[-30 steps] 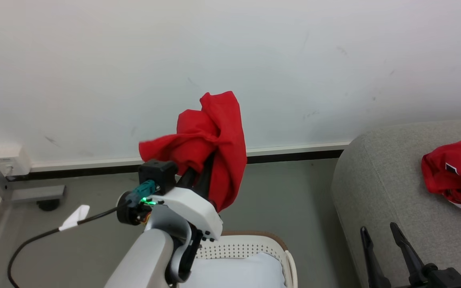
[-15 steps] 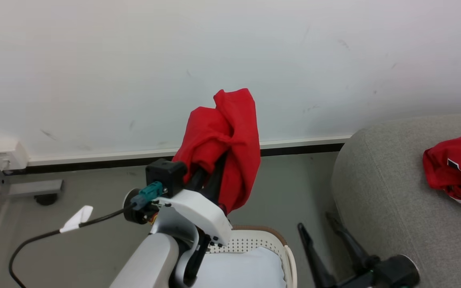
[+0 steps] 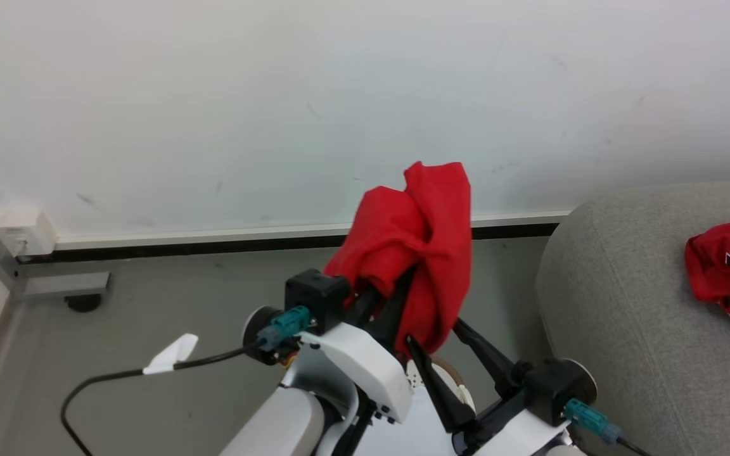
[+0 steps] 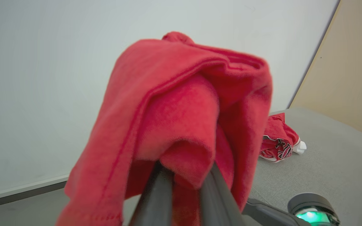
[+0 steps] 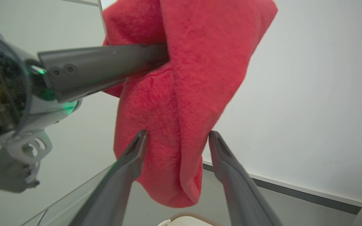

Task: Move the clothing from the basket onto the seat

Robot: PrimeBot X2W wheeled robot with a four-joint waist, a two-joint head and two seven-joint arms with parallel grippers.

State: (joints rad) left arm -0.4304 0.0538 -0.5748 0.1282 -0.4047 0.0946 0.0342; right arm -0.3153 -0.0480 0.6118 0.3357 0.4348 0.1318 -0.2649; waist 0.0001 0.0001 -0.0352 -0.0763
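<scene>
The left gripper (image 3: 385,303) clamps 1 red garment (image 3: 422,240), raised just left of the sofa (image 3: 625,304). The right gripper (image 5: 178,134) has its jaws apart, either side of the garment's hanging end. 1 jersey (image 3: 729,272) lies on the sofa.

- The tips of my left gripper (image 3: 385,301) are buried in the red garment (image 3: 419,253), so where they pinch it is hidden.
- In the left wrist view that garment is soft with blur, and the bottom edge cuts off its hanging hem.
- My right gripper (image 3: 433,332) stands spread on either side of the garment's lower fold. I cannot tell whether a finger touches the cloth.
- The basket (image 5: 185,216) is cut by the bottom edge of the right wrist view, leaving an arc of brown rim.
- The jersey (image 3: 729,272) on the sofa (image 3: 618,316) is cut by the right edge, its lettering too partial to read.
</scene>
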